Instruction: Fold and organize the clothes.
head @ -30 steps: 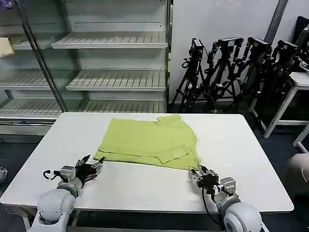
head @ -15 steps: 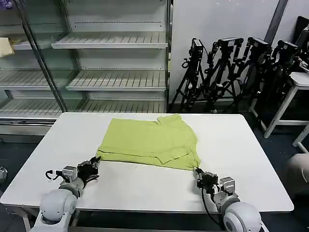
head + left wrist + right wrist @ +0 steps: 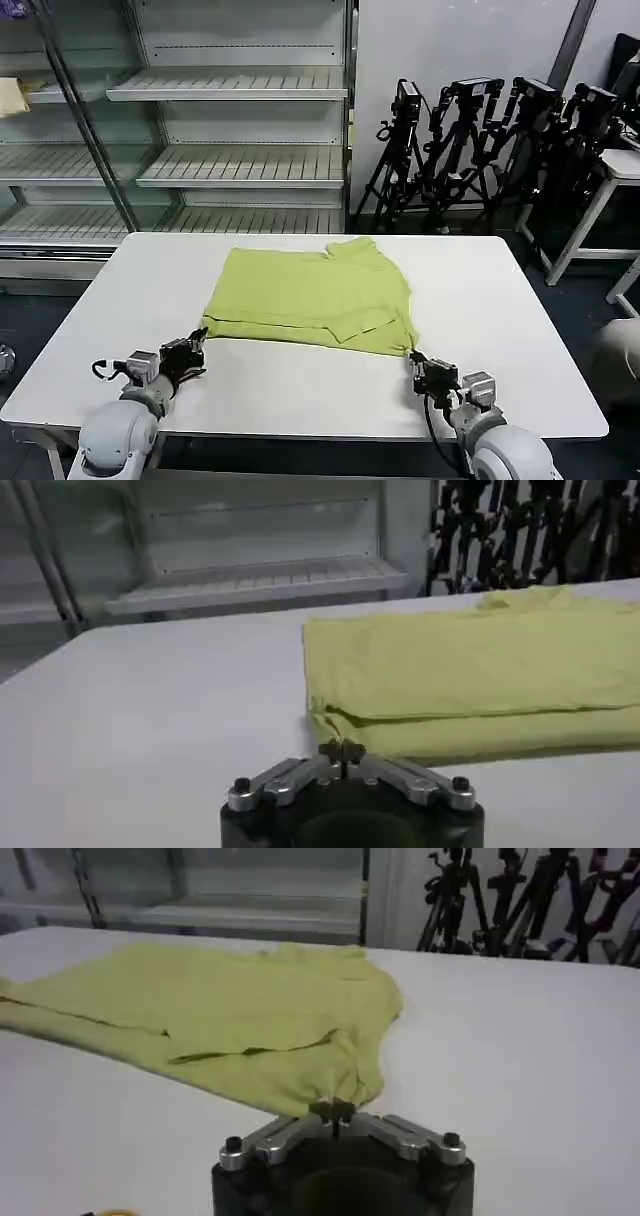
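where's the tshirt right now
In the head view the T-shirt lies partly folded mid-table, its near corners at the left hand and right hand.

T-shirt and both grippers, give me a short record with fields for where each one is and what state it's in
T-shirt: lime yellow-green, partly folded, flat on the white table
Left gripper: at the shirt's near left corner, jaws shut, tips at the fabric edge
Right gripper: at the shirt's near right corner, jaws shut, tips at the hem
Grip: both grippers pinch cloth
Behind the table: shelving, tripods
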